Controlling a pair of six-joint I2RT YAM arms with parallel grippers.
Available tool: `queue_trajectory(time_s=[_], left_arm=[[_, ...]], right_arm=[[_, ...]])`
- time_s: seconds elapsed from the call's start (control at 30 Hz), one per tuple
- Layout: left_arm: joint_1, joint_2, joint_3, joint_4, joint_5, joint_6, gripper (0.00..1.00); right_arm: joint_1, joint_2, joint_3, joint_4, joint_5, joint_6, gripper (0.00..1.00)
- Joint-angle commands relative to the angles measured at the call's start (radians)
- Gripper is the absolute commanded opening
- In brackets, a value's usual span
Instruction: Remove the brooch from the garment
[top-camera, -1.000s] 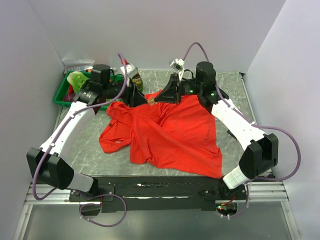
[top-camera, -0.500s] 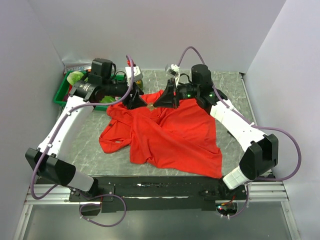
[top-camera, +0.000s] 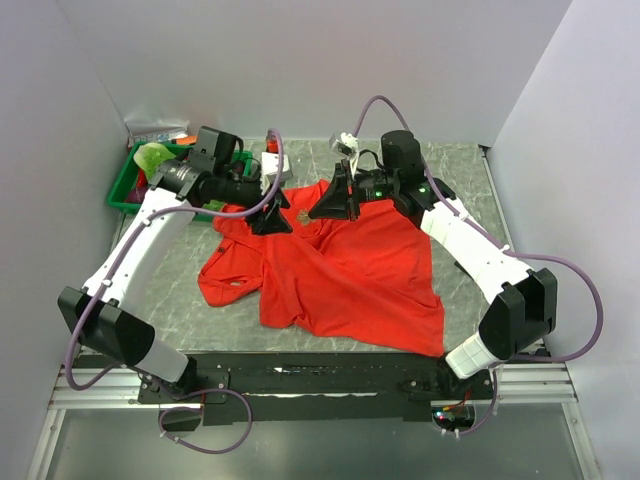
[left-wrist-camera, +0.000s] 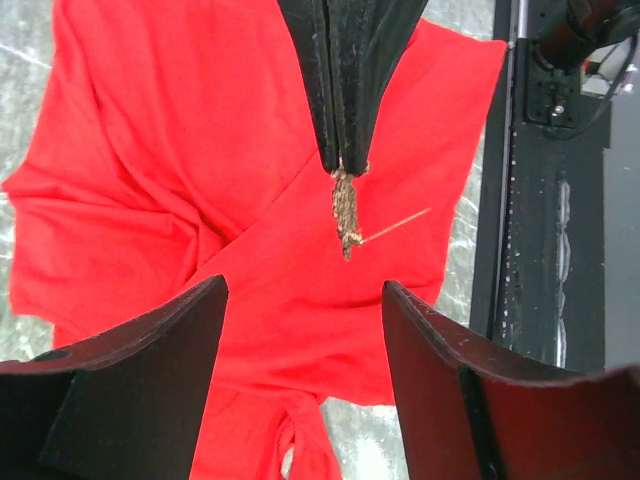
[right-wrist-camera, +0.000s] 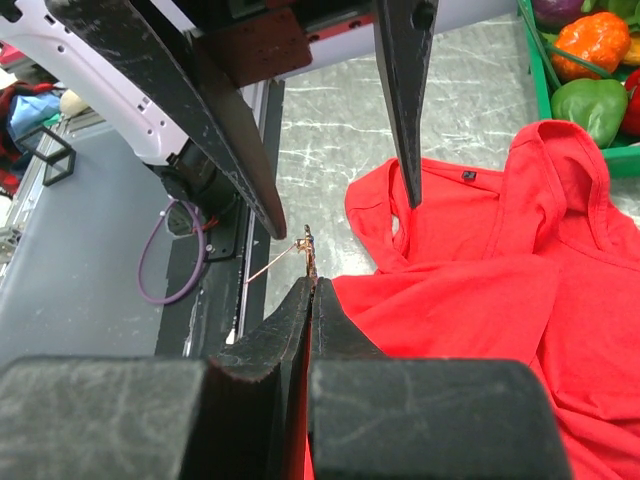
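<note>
Right claw (right-wrist-camera: 311, 283) pinches the brooch (left-wrist-camera: 345, 212) clear above the garment (top-camera: 350, 270), so it looks off; left claw (left-wrist-camera: 303, 292) sits open facing it.

left arm (top-camera: 140, 240): white link shells, black joint housings, thin purple cable (top-camera: 70, 350) trailing alongside. right arm (top-camera: 470, 245): same white shells and black joints, purple cable (top-camera: 597, 305), small green light (top-camera: 425, 187) near the wrist. left gripper (left-wrist-camera: 303, 285) and right gripper (right-wrist-camera: 310, 288): matte black, tapering wedge-shaped fingers, edges scuffed grey.
</note>
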Motion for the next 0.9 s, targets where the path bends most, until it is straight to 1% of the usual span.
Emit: queue_trajectory(time_s=[0.0, 0.13, 0.3, 0.43, 0.5, 0.87], left_arm=[[-0.010, 0.011, 0.039, 0.019, 0.076, 0.017, 0.67], [-0.016, 0.033, 0.054, 0.026, 0.102, -0.001, 0.56], [-0.017, 0.063, 0.092, -0.009, 0.122, 0.017, 0.53], [-0.019, 0.069, 0.096, -0.017, 0.129, 0.020, 0.48], [-0.020, 0.073, 0.094, -0.019, 0.129, 0.017, 0.46], [-0.025, 0.092, 0.096, 0.027, 0.143, -0.041, 0.38]], right_arm=[[-0.004, -0.008, 0.032, 0.012, -0.005, -0.002, 0.00], [-0.004, 0.001, 0.033, 0.020, 0.009, 0.011, 0.00], [-0.004, 0.009, 0.032, 0.020, 0.019, 0.016, 0.00], [-0.003, 0.016, 0.027, 0.024, 0.019, 0.024, 0.00], [-0.001, 0.019, 0.029, 0.029, 0.022, 0.025, 0.00], [0.008, 0.030, 0.039, 0.020, 0.035, 0.017, 0.00]])
